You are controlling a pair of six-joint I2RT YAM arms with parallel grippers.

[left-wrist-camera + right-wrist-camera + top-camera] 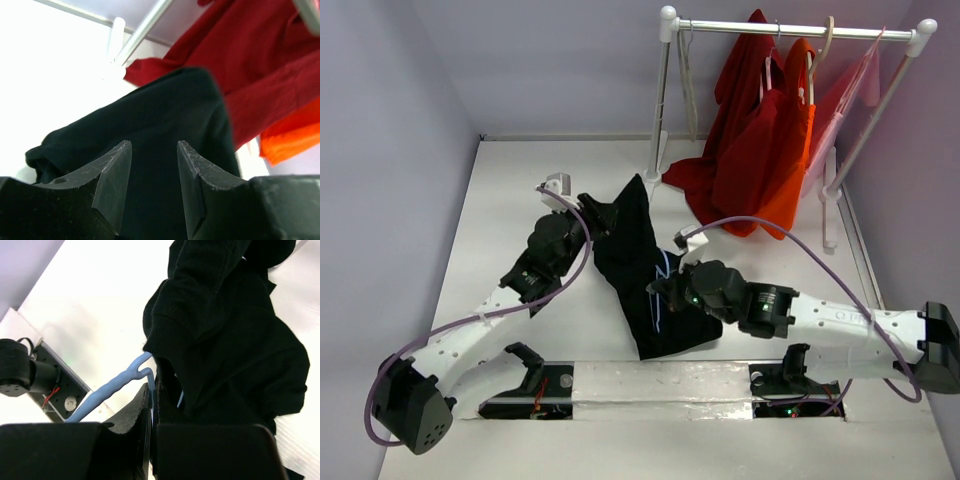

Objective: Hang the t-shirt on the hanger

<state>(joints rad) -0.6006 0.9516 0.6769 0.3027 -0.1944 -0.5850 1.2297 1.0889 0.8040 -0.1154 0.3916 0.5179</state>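
The black t-shirt point(632, 245) hangs from the hanger over the middle of the table, stretched from upper left to lower right. Thin light-blue wire of the hanger point(662, 272) shows against the cloth; most of it is hidden under the fabric. My right gripper point(667, 287) is shut on the hanger point(112, 387) wire just below its twisted neck, with the t-shirt point(225, 330) draped over it. At the shirt's upper left end my left gripper point(602, 216) stands open. In its own view the t-shirt point(170, 115) fills the space just beyond the left gripper point(154, 145), with nothing pinched.
A white clothes rack point(790, 30) stands at the back right, hung with red garments point(745, 150), an orange one point(790, 190) and a pink one point(840, 110); their hems reach the table next to the shirt. Grey walls close in on both sides.
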